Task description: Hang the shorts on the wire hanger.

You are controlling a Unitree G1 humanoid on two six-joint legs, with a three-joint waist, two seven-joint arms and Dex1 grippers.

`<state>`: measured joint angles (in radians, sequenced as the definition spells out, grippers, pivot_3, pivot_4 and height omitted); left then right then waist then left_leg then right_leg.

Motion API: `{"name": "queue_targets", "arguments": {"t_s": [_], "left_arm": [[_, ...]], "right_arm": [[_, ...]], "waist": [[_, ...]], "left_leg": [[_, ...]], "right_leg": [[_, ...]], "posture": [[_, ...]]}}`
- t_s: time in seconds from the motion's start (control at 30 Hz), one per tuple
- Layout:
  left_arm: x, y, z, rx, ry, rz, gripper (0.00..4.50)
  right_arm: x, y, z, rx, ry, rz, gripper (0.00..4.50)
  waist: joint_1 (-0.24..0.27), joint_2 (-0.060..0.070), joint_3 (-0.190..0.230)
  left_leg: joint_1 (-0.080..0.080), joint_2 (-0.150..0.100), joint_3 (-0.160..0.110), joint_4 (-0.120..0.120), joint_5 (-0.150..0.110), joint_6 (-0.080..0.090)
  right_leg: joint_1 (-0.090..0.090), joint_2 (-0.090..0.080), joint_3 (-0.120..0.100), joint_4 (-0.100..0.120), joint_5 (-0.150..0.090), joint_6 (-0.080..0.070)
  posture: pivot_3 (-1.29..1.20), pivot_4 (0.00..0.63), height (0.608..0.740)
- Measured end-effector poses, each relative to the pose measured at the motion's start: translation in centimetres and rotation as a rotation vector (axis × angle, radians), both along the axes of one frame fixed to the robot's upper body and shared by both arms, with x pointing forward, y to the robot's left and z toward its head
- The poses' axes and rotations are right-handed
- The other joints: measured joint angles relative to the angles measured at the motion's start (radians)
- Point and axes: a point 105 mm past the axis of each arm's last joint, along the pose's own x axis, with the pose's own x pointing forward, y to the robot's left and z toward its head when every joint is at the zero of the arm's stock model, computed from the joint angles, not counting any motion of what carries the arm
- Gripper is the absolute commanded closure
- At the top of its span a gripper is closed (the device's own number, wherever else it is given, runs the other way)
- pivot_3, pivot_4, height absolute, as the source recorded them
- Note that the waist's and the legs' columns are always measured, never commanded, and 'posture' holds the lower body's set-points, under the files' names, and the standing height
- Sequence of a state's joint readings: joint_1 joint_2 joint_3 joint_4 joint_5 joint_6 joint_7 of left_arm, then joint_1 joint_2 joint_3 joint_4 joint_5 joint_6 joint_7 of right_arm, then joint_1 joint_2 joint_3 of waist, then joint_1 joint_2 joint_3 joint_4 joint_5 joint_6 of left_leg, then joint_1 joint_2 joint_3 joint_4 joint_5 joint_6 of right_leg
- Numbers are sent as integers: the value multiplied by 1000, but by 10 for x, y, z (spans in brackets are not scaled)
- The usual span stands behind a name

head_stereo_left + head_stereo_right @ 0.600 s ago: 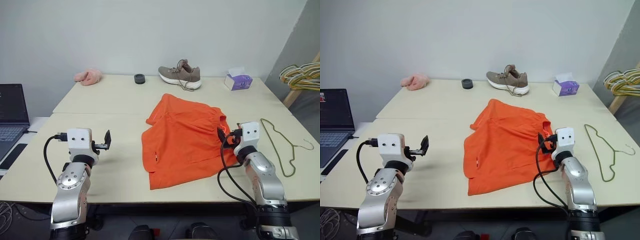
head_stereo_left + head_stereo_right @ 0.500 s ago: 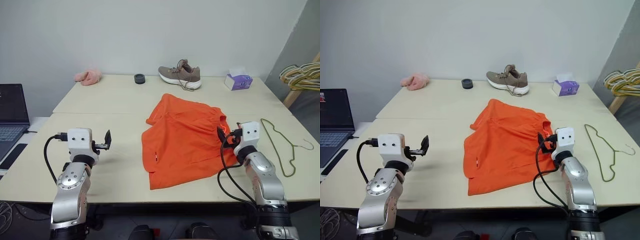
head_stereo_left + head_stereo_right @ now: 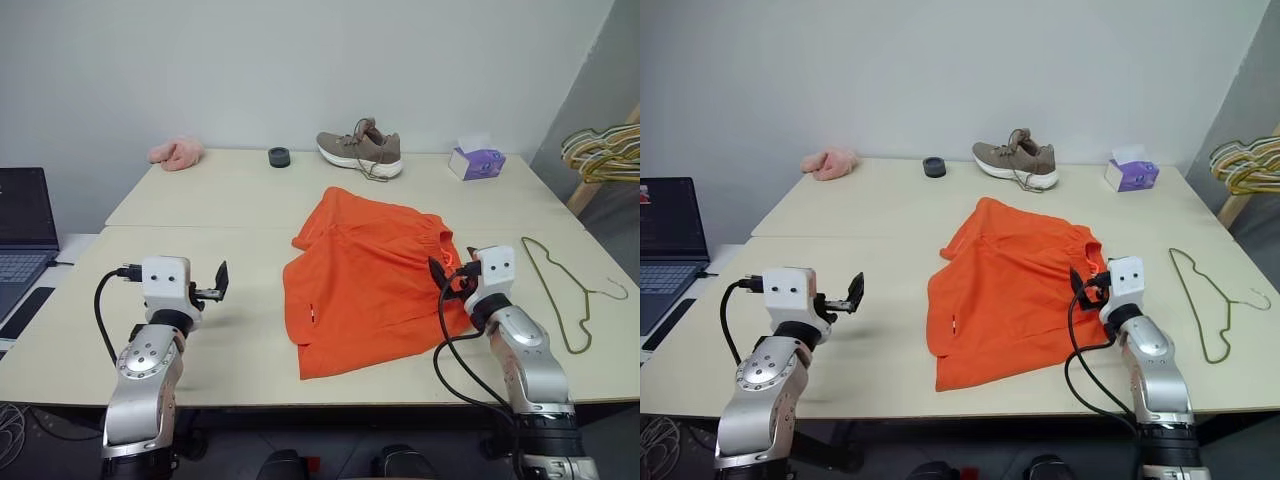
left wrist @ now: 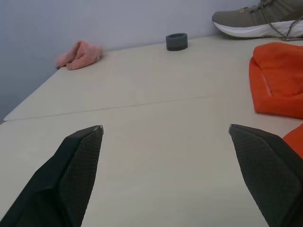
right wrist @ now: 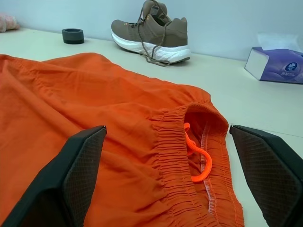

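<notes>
Here, the shorts (image 3: pixel 370 285) lie spread flat at the middle of the table (image 3: pixel 230 200), waistband toward 3 o'clock. My right gripper (image 3: pixel 441 276) hovers level over that waistband edge, fingers (image 5: pixel 80 175) spread wide, nothing between them. My left gripper (image 3: pixel 220 283) hangs over bare tabletop at 9 o'clock of the shorts, well apart from them, fingers (image 4: pixel 75 170) also spread and empty. The wire hanger (image 3: pixel 560 290) lies flat at 3 o'clock, beyond my right arm. At 12 o'clock, along the far edge, sit a shoe (image 3: pixel 360 150), a dark ring (image 3: pixel 279 157), a pink cloth (image 3: pixel 177 154) and a tissue box (image 3: pixel 476 161).
</notes>
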<state>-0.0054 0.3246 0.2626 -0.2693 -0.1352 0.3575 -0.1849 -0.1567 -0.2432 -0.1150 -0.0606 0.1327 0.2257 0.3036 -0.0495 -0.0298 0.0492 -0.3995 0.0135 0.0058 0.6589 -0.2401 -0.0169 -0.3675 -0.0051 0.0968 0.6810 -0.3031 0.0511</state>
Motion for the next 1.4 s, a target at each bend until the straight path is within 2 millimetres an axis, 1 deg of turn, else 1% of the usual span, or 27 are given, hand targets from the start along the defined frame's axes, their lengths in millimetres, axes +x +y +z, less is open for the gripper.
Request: {"name": "queue_targets", "arguments": {"t_s": [0.2, 0.27, 0.33, 0.4, 0.47, 0.53, 0.63, 0.67, 0.73, 0.8, 0.9, 1.0, 1.07, 1.13, 1.2, 1.37, 1.4], "left_arm": [[0, -1, 0, -5, 0, -15, 0], [-2, -7, 0, -31, -8, -74, 0], [-4, -12, -1, -18, 0, -116, 0], [-5, -14, -3, -14, 10, -131, 0], [-5, -21, -5, -28, 16, -173, 0], [-6, -39, -9, -46, 53, -293, 0], [-15, -77, -20, -47, 152, -544, 0], [-19, -86, -22, -47, 171, -605, 0], [-27, -100, -26, -52, 223, -715, 0], [-38, -112, -30, -43, 284, -830, 0], [-65, -128, -41, -9, 426, -1061, 0], [-85, -131, -52, 36, 548, -1201, 0], [-89, -132, -55, 66, 579, -1237, 0], [-83, -132, -58, 108, 575, -1235, 0], [-74, -128, -63, 142, 578, -1204, 0], [-69, -125, -67, 195, 567, -1192, 0], [-69, -124, -67, 205, 565, -1199, 184]], "right_arm": [[-2, 0, 2, 2, -8, 4, 47], [-2, 1, 2, 1, -7, 4, 47], [-3, 1, 3, 0, -11, 7, 47], [-3, 0, 3, -6, -12, 9, 47], [-3, -1, 5, -24, -17, 27, 47], [-6, 2, 11, -43, -30, 86, 47], [-22, 23, 21, -103, -43, 292, 47], [-27, 28, 23, -117, -43, 350, 47], [-40, 39, 23, -170, -24, 472, 47], [-54, 43, 22, -207, 14, 570, 47], [-77, 43, 14, -256, 111, 701, 47], [-96, 42, 6, -274, 206, 786, 47], [-102, 42, 5, -279, 238, 811, 47], [-109, 44, 4, -265, 259, 835, 47], [-112, 47, 6, -266, 254, 847, 47], [-111, 48, 9, -277, 239, 839, 47], [-111, 48, 9, -278, 239, 837, 16]], "waist": [[-2, 0, 0], [-4, 0, 1], [-6, 1, 2], [-8, 1, 2], [-8, 2, 2], [-8, 2, 3], [-13, 3, 4], [-17, 3, 4], [-27, 4, 5], [-38, 4, 6], [-48, 4, 9], [-62, 3, 14], [-66, 4, 15], [-68, 3, 17], [-72, 3, 17], [-91, 2, 18], [-92, 2, 18]], "left_leg": [[0, 0, 0, 0, 0, 0], [0, 0, 1, 0, 0, 0], [0, 0, 1, 0, 0, 0], [0, 0, 1, 0, 0, 0], [0, 0, 1, 0, 0, 0], [0, 0, 1, 0, 0, 0], [0, 0, 2, -1, 0, 0], [0, 1, 2, -2, 0, 0], [0, 1, 2, -3, 0, 1], [0, 1, 2, -4, 0, 1], [0, 1, 2, -6, 0, 0], [1, 1, 2, -7, 0, 0], [1, 1, 2, -7, 0, 0], [1, 1, 1, -7, 0, 0], [1, 1, 1, -7, 0, 0], [1, 0, 1, -9, 0, 0], [1, 0, 1, -9, 0, 0]], "right_leg": [[0, 0, 0, 0, 0, 0], [0, 0, 0, 0, 0, 0], [-1, 0, 1, 0, 0, -1], [-1, 0, 0, 0, -1, -1], [-1, 0, 1, 0, -1, -1], [-1, 0, 1, -1, -1, -1], [-1, 0, 1, -1, -2, 0], [-1, 0, 1, -1, -3, -1], [-1, 0, 1, -1, -3, 0], [-1, 0, 0, -1, -5, 0], [-2, 0, 1, -1, -7, -3], [-2, 0, 1, -1, -9, -5], [-2, 0, 1, -1, -9, -5], [-2, 0, 1, -1, -8, -4], [-2, 0, 1, -1, -8, -2], [-2, -1, 1, -2, -7, 0], [-2, -1, 1, -2, -7, 0]], "posture": [[-12, 26, 740], [-19, 25, 740], [-36, 22, 740], [-43, 21, 740], [-55, 21, 740], [-72, 22, 740], [-92, 25, 740], [-102, 27, 740], [-121, 31, 740], [-130, 33, 740], [-156, 39, 740], [-164, 41, 740], [-173, 42, 740], [-181, 42, 740], [-185, 42, 740], [-198, 41, 740], [-200, 41, 740]]}}
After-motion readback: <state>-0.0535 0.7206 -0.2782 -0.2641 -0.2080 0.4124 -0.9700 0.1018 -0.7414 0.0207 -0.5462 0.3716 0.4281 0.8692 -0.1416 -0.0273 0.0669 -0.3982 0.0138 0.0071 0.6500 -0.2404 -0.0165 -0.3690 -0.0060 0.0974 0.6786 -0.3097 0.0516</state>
